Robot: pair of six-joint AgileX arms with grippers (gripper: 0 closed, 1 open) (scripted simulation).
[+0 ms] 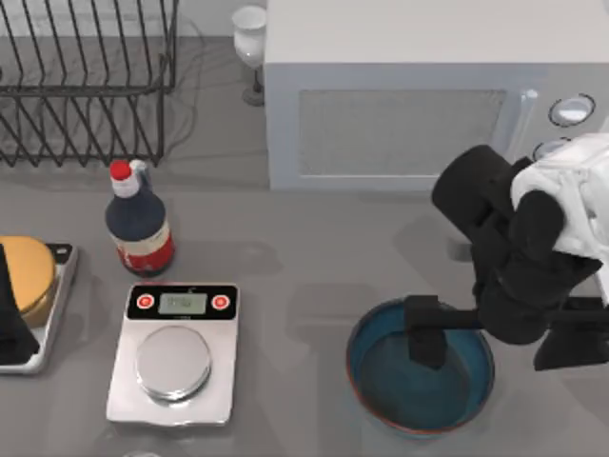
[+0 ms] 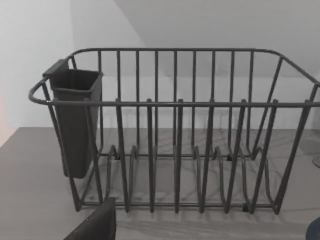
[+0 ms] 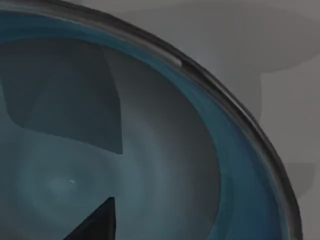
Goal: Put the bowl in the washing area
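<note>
- The right gripper (image 1: 495,338) hung at the 4 o'clock part of the top view, over the right side of the bowl (image 1: 385,390). One dark finger (image 1: 425,333) reached down inside the bowl and the other (image 1: 569,338) sat outside its right wall, with a clear gap between them, so the jaws stood apart across the rim and were not yet pressed on it.
- The bowl stood upright on the grey surface (image 1: 295,257), mouth facing straight up. Being round, it had no long axis to point anywhere; its reddish-brown rim ran as an even ring around the teal inside.
- The right wrist view looked close into the bowl's glossy teal hollow (image 3: 165,150), with the rim curving past and a dark fingertip (image 3: 97,222) at the edge, detail that the top view did not give.
- From the bowl, a kitchen scale (image 1: 174,354) lay at 9 o'clock and a dark bottle (image 1: 139,224) with a red cap at 10 o'clock. The white microwave (image 1: 419,105) stood at 12 o'clock, with a small white goblet (image 1: 250,48) just beside its left side.
- The left gripper (image 1: 11,314) sat at the far left edge, its finger state not tellable.
- The left wrist view faced the black wire dish rack (image 2: 175,135) side-on, showing a dark cup (image 2: 75,120) hooked on one end.
</note>
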